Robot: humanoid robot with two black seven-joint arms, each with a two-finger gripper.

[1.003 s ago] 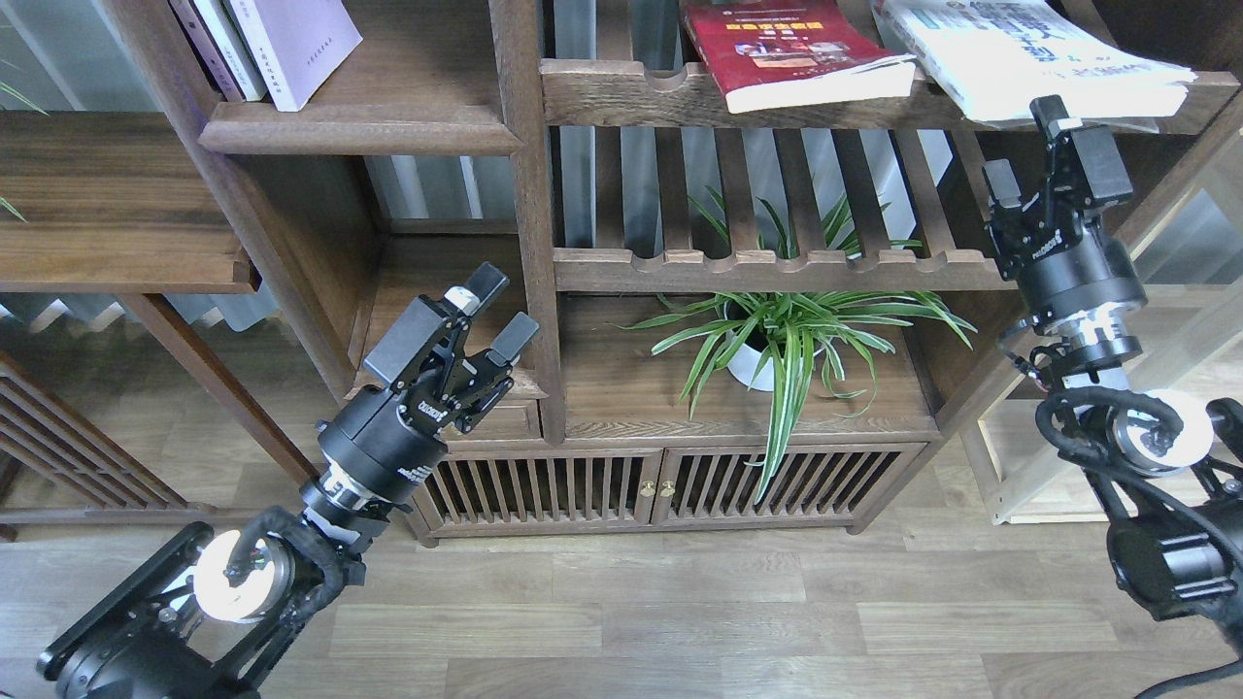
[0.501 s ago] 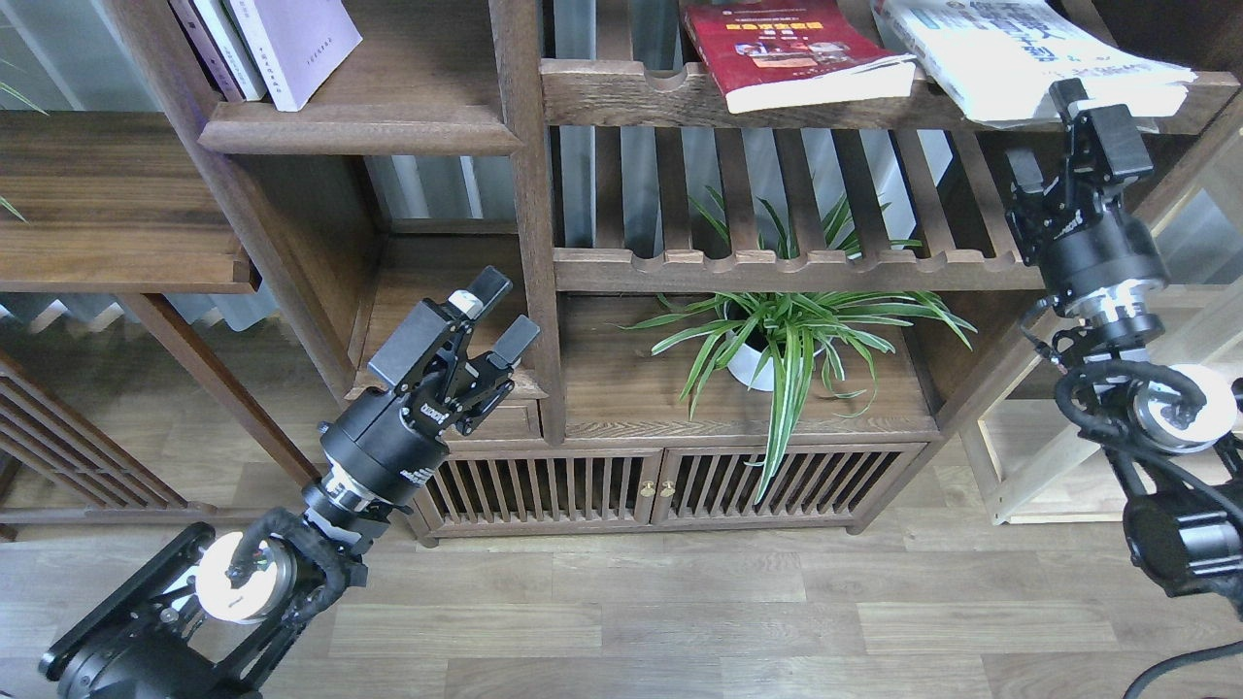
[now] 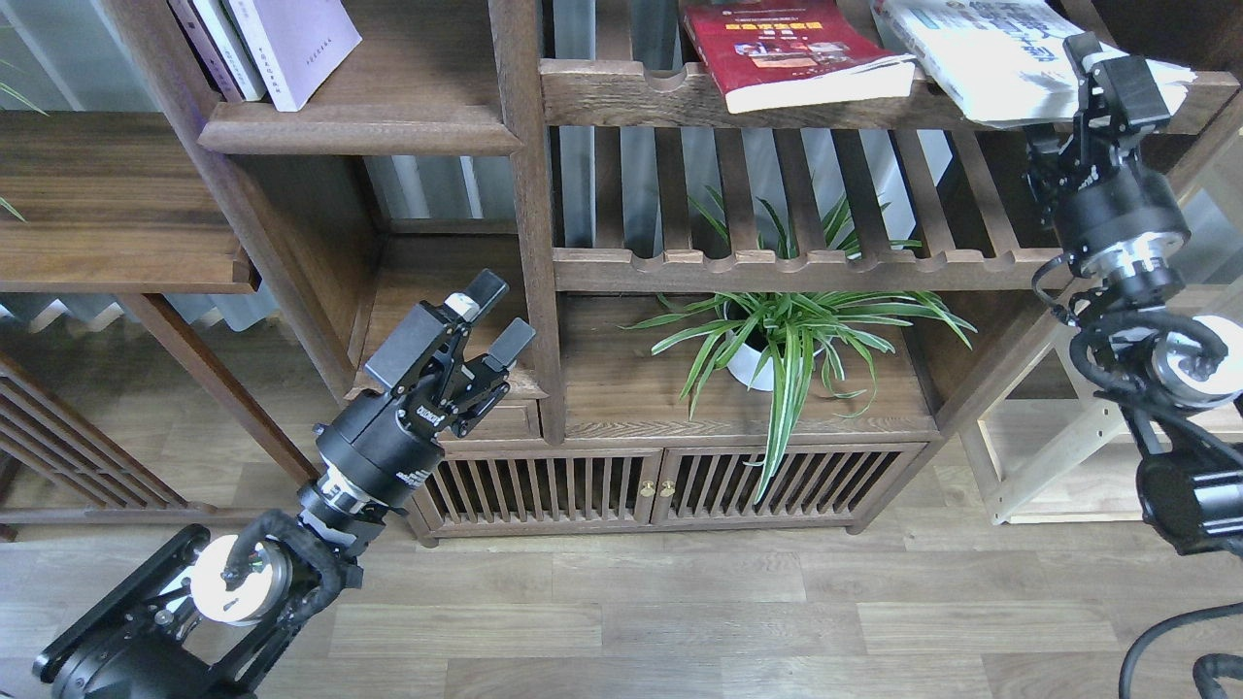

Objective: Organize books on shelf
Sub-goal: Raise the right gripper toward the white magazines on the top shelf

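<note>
The left black two-finger gripper (image 3: pixel 493 313) sits nearest, jaws apart and holding nothing, low in front of the dark bookcase; beyond and to the right of its jaws a green spider plant in a white pot (image 3: pixel 777 335) stands well apart from them; far above those jaws, the thin pale lavender-white paperback (image 3: pixel 294 44) leans with two other spines on the solid dark-brown wooden shelf board with the rounded lip (image 3: pixel 359 131).

Farther off, the right black two-finger gripper (image 3: pixel 1088 97) reaches the near corner of the large white paperback with black characters (image 3: pixel 1020 53); one finger lies over the book's edge, the other is hidden below, so I cannot tell whether the jaws have closed on it; left of those jaws lies the dark red paperback with photos (image 3: pixel 791 49), both books on the notched slatted rack (image 3: pixel 738 97).

The risk, as I judge it: a corner grip on a limp, overhanging paperback may pinch only some pages, so the book sags, fans open or slides off the rail; a pull could also nudge the red book.
</note>
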